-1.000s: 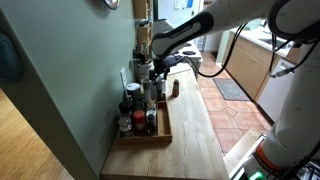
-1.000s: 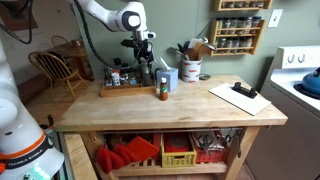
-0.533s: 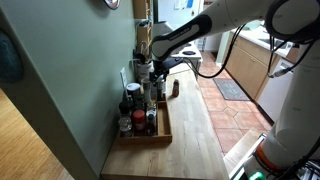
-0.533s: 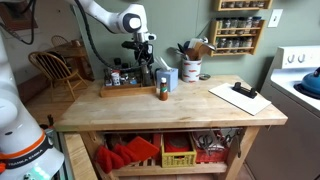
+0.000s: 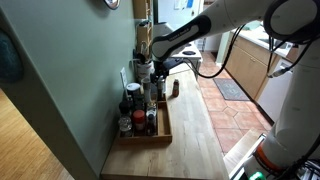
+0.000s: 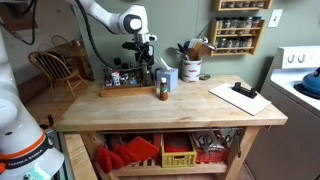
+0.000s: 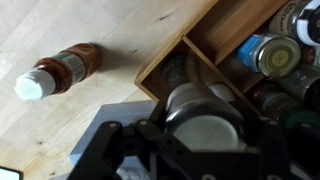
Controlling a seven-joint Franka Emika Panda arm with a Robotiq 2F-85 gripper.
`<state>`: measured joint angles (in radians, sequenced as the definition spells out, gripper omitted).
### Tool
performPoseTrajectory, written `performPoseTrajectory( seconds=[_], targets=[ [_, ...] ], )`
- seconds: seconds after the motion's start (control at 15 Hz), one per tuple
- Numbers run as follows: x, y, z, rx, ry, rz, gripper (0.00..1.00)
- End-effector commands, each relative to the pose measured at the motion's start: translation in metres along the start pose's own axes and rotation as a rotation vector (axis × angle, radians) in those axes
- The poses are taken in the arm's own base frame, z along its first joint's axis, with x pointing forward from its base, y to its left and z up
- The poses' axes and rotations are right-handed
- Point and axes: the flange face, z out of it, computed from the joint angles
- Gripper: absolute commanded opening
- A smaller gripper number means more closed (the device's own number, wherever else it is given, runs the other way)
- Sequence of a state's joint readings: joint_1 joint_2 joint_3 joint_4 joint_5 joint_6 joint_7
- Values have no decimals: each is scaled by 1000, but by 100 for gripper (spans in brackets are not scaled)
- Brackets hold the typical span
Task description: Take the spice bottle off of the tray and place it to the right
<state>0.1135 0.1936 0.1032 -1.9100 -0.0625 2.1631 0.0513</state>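
The long brown wooden tray (image 5: 166, 126) (image 6: 105, 92) lies along the wall side of the butcher-block table, packed with bottles and jars. My gripper (image 5: 152, 72) (image 6: 143, 62) (image 7: 205, 128) reaches down over the tray's far end. In the wrist view its jaws are shut around the spice bottle (image 7: 204, 108), a jar with a round grey lid standing just inside the tray wall (image 7: 170, 58). In both exterior views the gripper hides only the top of that bottle.
A brown bottle with a white cap (image 7: 58, 72) (image 5: 175, 88) (image 6: 163, 90) stands on the table just outside the tray. Beyond it are a light blue box (image 6: 171, 78), a utensil crock (image 6: 191, 68) and a clipboard (image 6: 240, 97). A green wall (image 5: 70, 90) borders the tray.
The jaws have gone from open to shut around the grey-lidded spice bottle. The arm has barely moved, and the bottle still stands in the tray.
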Motion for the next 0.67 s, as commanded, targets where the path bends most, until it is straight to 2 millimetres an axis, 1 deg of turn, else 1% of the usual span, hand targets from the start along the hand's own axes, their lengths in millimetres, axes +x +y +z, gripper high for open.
performPoseTrajectory(
  seconds=[0.0, 0.33, 0.47, 0.6],
  targets=[
    [-3, 14, -16, 15, 13, 10, 39],
    [-11, 31, -57, 42, 30, 60, 39],
    [-15, 37, -76, 55, 17, 90, 39],
    [-20, 47, -94, 64, -10, 124, 39]
  ],
)
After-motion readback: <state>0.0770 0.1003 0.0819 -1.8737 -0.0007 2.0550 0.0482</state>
